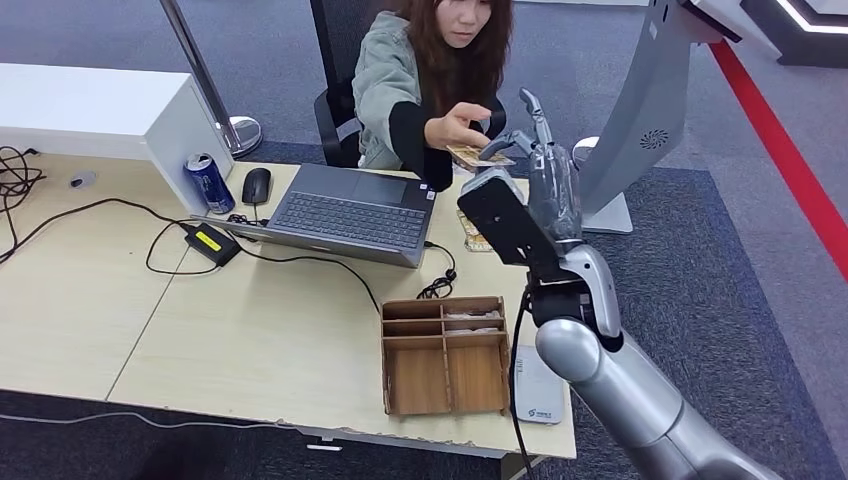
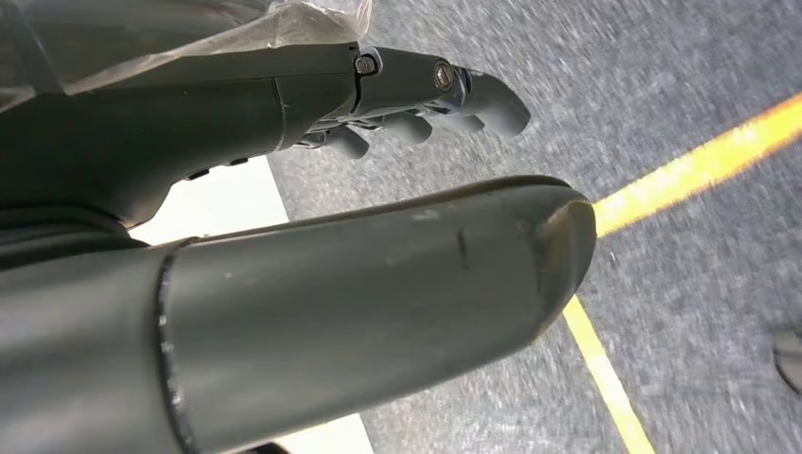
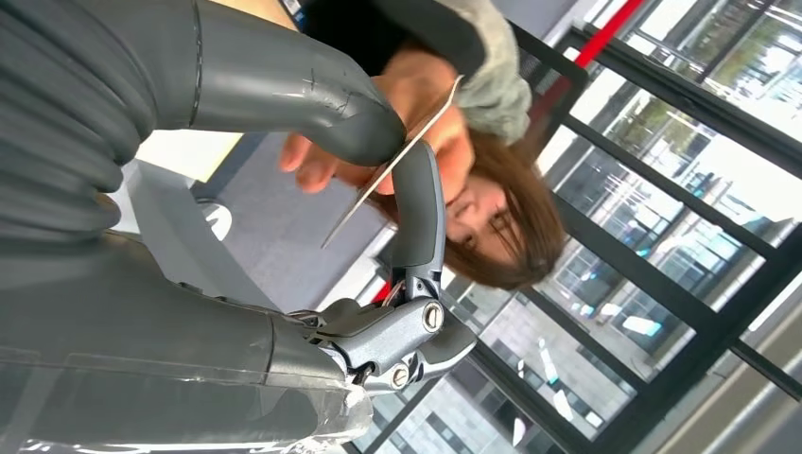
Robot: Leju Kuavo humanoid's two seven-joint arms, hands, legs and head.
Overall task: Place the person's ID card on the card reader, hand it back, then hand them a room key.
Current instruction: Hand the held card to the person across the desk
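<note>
A tan patterned card [image 1: 478, 155] is held up over the desk's far right side. My right hand [image 1: 540, 165] is raised to it, and the person's hand [image 1: 455, 128] grips its other end. In the right wrist view my thumb [image 3: 312, 95] and a dark finger [image 3: 421, 218] pinch the thin card [image 3: 392, 170] edge-on, in front of the person's fingers. I cannot tell whether it is the ID card or a room key. A white card reader [image 1: 540, 395] lies at the desk's near right corner. My left hand [image 2: 407, 123] hangs over grey carpet, fingers loose, holding nothing.
A wooden compartment tray [image 1: 445, 355] stands beside the reader. More tan cards [image 1: 472, 232] lie right of the open laptop [image 1: 345, 210]. A mouse [image 1: 256, 185], blue can [image 1: 209, 182] and power brick [image 1: 210, 243] with cables sit further left. A grey kiosk stand [image 1: 650, 110] rises at the right.
</note>
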